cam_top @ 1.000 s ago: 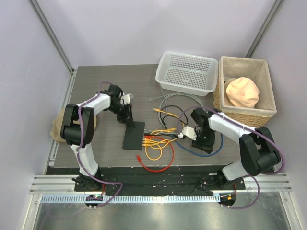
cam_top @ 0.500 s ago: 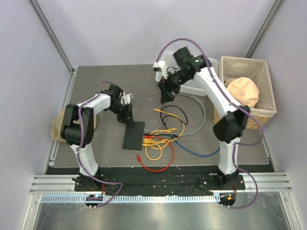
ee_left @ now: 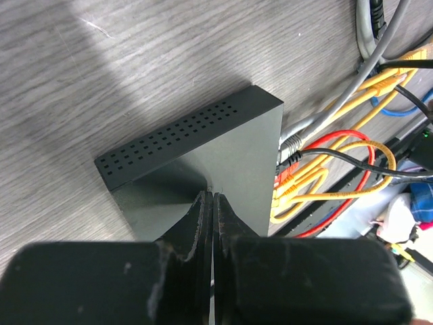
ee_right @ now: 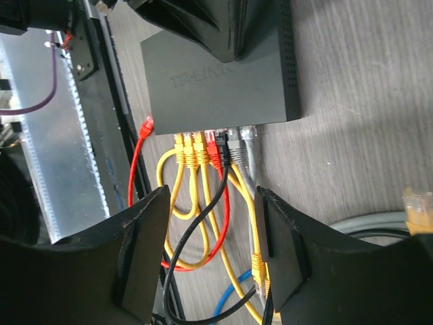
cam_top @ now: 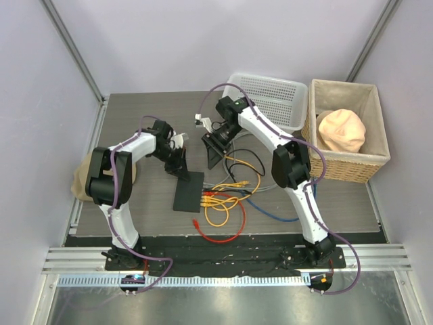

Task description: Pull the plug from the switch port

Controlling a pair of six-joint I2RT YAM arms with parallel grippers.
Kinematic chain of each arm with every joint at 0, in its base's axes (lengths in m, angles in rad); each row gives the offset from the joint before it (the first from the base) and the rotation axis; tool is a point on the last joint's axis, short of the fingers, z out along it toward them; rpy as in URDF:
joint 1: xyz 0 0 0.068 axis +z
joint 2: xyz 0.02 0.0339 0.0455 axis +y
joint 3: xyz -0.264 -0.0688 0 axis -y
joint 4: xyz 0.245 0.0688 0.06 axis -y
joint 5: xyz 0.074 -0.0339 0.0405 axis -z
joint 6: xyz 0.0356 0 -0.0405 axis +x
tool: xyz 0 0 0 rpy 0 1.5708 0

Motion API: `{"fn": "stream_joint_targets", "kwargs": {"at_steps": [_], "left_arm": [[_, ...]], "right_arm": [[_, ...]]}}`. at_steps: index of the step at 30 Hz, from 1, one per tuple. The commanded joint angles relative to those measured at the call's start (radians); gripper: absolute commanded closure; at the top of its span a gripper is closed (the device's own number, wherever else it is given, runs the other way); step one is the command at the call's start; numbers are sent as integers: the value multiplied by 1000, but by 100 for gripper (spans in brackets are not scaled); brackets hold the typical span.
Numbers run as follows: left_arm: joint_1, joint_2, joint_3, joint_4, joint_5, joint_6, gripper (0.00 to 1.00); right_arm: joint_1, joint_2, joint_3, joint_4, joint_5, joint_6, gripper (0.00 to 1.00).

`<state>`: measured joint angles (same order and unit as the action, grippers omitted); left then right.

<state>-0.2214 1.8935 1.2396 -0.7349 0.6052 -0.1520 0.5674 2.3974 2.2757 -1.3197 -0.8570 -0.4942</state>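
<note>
The switch (cam_top: 188, 191) is a flat black box lying on the table, with sockets on its right edge. A row of plugs (ee_right: 211, 143) sits in those sockets: yellow ones, a red one, a black one and two grey ones (ee_right: 242, 135). My left gripper (ee_left: 212, 198) is shut with its tips pressed on the top of the switch (ee_left: 247, 142), at its far end (cam_top: 179, 169). Just beyond the switch hangs my right gripper (cam_top: 214, 154), open. Its jaws (ee_right: 213, 193) are well above and behind the yellow, red and black cables and touch none of them.
A white mesh basket (cam_top: 264, 101) stands at the back, and a wicker basket (cam_top: 376, 139) holding a beige lump stands to its right. Loose yellow, red, blue and grey cables (cam_top: 226, 213) sprawl right of the switch. A free red plug end (ee_right: 147, 124) lies near the front rail. A tan cloth (cam_top: 81, 177) lies on the left.
My right arm has swung from the table's right side, past the white basket, to a spot just behind the switch, with its jaws now wider. The left gripper stays on the switch.
</note>
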Motion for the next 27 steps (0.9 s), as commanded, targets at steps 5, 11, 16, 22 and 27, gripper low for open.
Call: {"fn": "stream_joint_targets", "kwargs": {"at_steps": [5, 11, 16, 22, 27], "left_arm": [[1, 53, -44, -20, -96, 2, 100], [-1, 44, -57, -4, -74, -12, 100], [-1, 49, -54, -14, -73, -9, 100], [-1, 53, -48, -15, -73, -8, 100], [-1, 52, -49, -14, -76, -3, 100]], "right_arm": [[-1, 46, -97, 76, -60, 20, 43], [0, 95, -116, 168, -80, 88, 44], [11, 144, -104, 185, -59, 72, 48], [17, 166, -146, 188, -83, 71, 48], [41, 187, -156, 185, -108, 72, 48]]}}
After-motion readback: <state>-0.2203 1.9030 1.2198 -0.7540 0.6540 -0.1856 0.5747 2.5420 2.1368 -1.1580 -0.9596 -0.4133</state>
